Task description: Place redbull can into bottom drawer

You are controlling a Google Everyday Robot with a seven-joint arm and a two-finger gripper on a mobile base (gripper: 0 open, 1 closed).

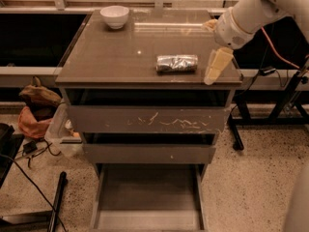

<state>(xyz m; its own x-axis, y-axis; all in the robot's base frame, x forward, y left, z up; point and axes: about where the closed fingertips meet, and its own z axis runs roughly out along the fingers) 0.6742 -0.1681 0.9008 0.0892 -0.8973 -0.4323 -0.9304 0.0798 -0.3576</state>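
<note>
The redbull can [177, 63] lies on its side on the cabinet top [120, 52], right of the middle. My gripper [210, 52] hangs over the top's right edge, just right of the can and not touching it. It is open and empty; one cream finger [217, 65] points down toward the front right corner. The bottom drawer [147, 192] is pulled out at floor level, and its flat floor is bare.
A white bowl [115, 16] stands at the back left of the cabinet top. The scratched top drawer [147, 120] and plain middle drawer [147, 153] are pulled out slightly. Bags and cables [34, 115] lie on the floor at left. A black stand [285, 100] is at right.
</note>
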